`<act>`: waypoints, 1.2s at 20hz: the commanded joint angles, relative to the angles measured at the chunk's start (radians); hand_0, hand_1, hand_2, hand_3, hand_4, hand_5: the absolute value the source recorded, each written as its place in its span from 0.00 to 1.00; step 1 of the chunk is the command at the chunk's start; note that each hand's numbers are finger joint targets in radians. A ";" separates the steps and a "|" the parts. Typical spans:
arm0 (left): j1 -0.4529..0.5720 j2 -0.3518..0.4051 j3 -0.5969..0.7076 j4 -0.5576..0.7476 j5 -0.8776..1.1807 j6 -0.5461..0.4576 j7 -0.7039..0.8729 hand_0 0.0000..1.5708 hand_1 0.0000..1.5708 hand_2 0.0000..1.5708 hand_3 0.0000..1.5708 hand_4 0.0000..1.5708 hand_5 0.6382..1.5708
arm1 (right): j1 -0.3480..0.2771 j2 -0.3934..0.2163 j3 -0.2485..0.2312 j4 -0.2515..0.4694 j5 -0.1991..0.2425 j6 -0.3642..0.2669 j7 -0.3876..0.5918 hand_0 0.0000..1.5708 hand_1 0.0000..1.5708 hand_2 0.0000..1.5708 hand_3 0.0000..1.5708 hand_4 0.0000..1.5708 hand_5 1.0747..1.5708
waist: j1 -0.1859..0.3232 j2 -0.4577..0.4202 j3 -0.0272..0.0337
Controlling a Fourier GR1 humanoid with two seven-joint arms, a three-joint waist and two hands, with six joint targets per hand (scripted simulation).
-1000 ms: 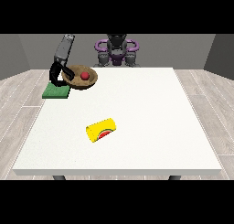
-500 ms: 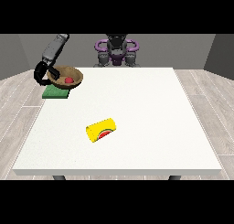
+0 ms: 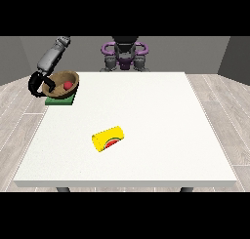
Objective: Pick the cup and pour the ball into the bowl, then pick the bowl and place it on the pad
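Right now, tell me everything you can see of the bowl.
The bowl is brown and looks wooden, round and shallow, tilted so its opening faces the camera. A red ball lies inside it. It sits over the green pad at the table's far corner at the view's left; whether it rests on the pad is unclear. The black hand at the view's left curls round its left rim.

— Where's the camera looking from?
— Across the table (image 3: 146,116) from the robot (image 3: 125,52), raised, looking down its length. The near edge sits low; the robot is small beyond the far edge.
— Any other view?
— Only this one.
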 commanded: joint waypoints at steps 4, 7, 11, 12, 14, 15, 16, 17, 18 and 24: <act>0.012 0.010 0.030 -0.090 0.062 0.013 0.050 0.00 0.00 0.00 0.00 0.00 0.95 | -0.015 -0.102 -0.043 0.124 0.004 0.053 -0.109 1.00 1.00 1.00 0.37 0.79 0.98 | 0.025 0.044 0.0000; 0.048 -0.009 0.016 -0.098 0.056 0.017 0.053 0.00 0.00 0.00 0.00 0.00 0.96 | -0.020 -0.092 -0.051 0.144 -0.011 0.062 -0.087 1.00 1.00 1.00 0.34 0.81 0.99 | 0.019 -0.007 -0.0007; 0.083 -0.027 -0.013 -0.052 0.024 0.014 0.040 0.00 0.00 0.00 0.00 0.00 0.96 | -0.029 -0.125 -0.005 0.115 0.022 0.097 0.000 1.00 1.00 1.00 0.58 0.79 1.00 | 0.001 -0.090 -0.0019; 0.035 -0.011 -0.007 0.001 0.018 0.018 0.014 0.00 0.00 0.00 0.00 0.00 0.96 | -0.076 -0.086 0.020 0.069 0.033 0.071 0.020 1.00 1.00 1.00 0.66 0.78 1.00 | -0.019 -0.061 -0.0025; 0.069 -0.034 -0.004 0.000 0.024 0.009 -0.010 0.00 0.00 0.00 0.00 0.00 0.96 | -0.056 -0.065 0.017 0.084 0.028 0.069 0.009 1.00 1.00 1.00 0.83 0.79 1.00 | -0.006 -0.068 -0.0021; 0.030 -0.013 -0.018 0.013 0.019 0.009 0.014 0.00 0.00 0.00 0.00 0.00 0.96 | -0.088 -0.051 0.044 0.072 0.050 0.048 0.061 1.00 1.00 1.00 0.84 0.79 1.00 | -0.010 -0.072 -0.0022; 0.071 -0.011 0.002 0.033 0.013 -0.017 -0.045 0.00 0.00 0.00 0.00 0.00 0.96 | -0.053 -0.066 0.042 0.057 0.056 0.044 0.023 1.00 1.00 1.00 0.82 0.78 1.00 | -0.009 -0.073 -0.0025; 0.056 -0.010 -0.010 0.041 0.012 -0.011 -0.021 0.00 0.00 0.00 0.00 0.00 0.96 | -0.056 -0.011 0.055 0.057 0.061 0.016 0.022 1.00 1.00 1.00 0.74 0.76 1.00 | -0.013 -0.063 -0.0022; 0.103 -0.060 -0.032 0.011 -0.012 0.022 -0.042 0.00 0.00 0.00 0.00 0.00 0.95 | -0.023 0.001 0.058 0.073 0.052 0.054 0.031 1.00 1.00 1.00 0.76 0.76 1.00 | -0.028 -0.115 -0.0020; 0.058 0.024 0.018 -0.044 0.068 -0.010 0.043 0.00 0.00 0.00 0.00 0.00 0.95 | -0.013 -0.039 -0.042 0.188 -0.015 0.072 -0.056 1.00 1.00 1.00 0.80 0.68 1.00 | 0.011 -0.028 0.0002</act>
